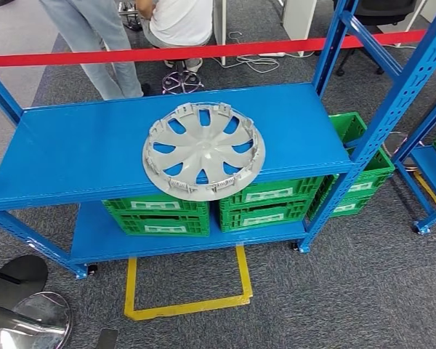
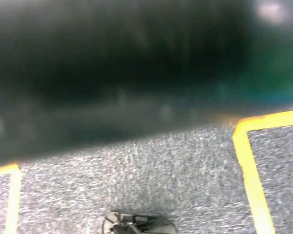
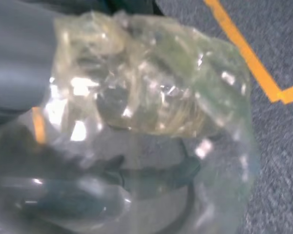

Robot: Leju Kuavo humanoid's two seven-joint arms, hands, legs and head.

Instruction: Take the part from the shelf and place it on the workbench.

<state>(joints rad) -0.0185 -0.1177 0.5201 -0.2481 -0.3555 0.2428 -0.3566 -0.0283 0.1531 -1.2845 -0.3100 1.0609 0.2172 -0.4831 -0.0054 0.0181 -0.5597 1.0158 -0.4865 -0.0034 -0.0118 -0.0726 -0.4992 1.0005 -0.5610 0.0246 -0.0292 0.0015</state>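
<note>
Part: the grey wheel cover (image 1: 203, 150) lies flat at the centre of the head frame on the top board of the blue shelf (image 1: 84, 149), its near rim just over the front edge.
Step, as I judge it: taking the cover off the shelf.
Doing it well: I'd approach the overhanging rim at lower centre, take it on the solid outer ring rather than the clip tabs, and lift it level.
Right hand (image 3: 112, 122): wrapped in clear crinkled film (image 3: 219, 83); I can't tell how the fingers lie.
Left hand: its wrist frame is a dark blur above carpet; I can't tell.
Wrist frames add: carpet and yellow floor tape (image 2: 250, 170) close below.
Head frame adds: green crates (image 1: 158, 214) beneath.
</note>
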